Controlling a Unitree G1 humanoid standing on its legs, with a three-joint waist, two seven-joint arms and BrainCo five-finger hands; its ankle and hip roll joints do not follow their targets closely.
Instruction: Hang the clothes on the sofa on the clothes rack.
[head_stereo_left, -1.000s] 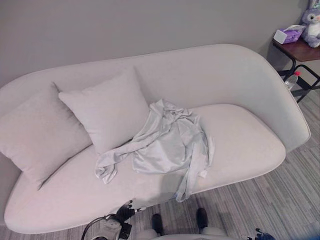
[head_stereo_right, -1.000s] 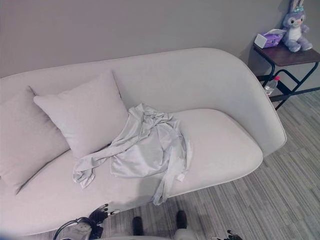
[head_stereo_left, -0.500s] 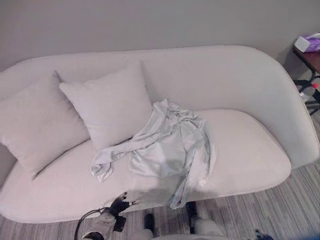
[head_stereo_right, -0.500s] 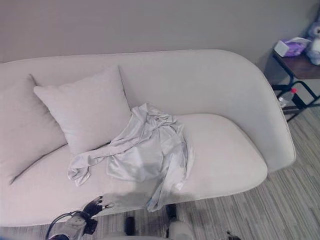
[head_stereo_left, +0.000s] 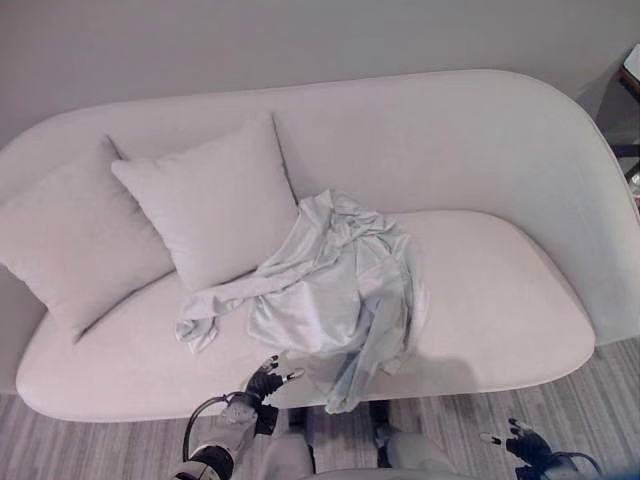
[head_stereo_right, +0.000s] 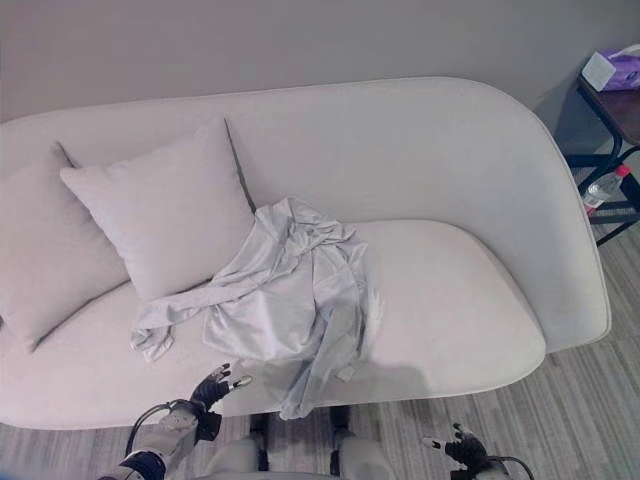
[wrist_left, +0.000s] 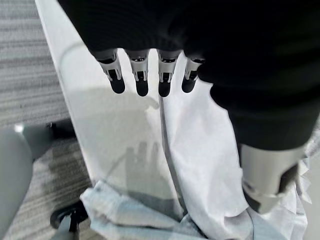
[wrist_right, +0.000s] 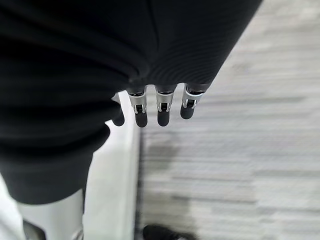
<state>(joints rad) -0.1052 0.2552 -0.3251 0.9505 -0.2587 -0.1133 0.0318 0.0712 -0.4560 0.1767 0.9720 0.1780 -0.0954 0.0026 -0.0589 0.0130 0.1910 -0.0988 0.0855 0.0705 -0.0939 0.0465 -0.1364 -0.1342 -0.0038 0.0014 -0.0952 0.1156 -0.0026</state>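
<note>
A pale, curved sofa (head_stereo_left: 480, 150) stands against a grey wall (head_stereo_left: 300, 40) on a striped grey floor (head_stereo_right: 560, 400). Two light cushions lean on its backrest at the robot's left: a larger cushion (head_stereo_left: 75, 240) at the end and a second cushion (head_stereo_left: 215, 200) just beside it, overlapping its edge. The task's garment, a crumpled pale grey-blue shirt (head_stereo_left: 335, 285), lies on the middle of the seat, its upper part touching the second cushion, one sleeve stretched toward the left across the seat and another part hanging over the front edge. At the far right, a dark side table (head_stereo_right: 615, 100) carries a white and purple box (head_stereo_right: 610, 68), with a clear bottle (head_stereo_right: 605, 187) on its lower frame. The left hand (head_stereo_left: 266, 380) hovers at the sofa's front edge just beside the shirt's hanging part, fingers straight and released, holding nothing. The right hand (head_stereo_right: 455, 445) shows low over the floor, well apart from the shirt, fingers relaxed and empty.
</note>
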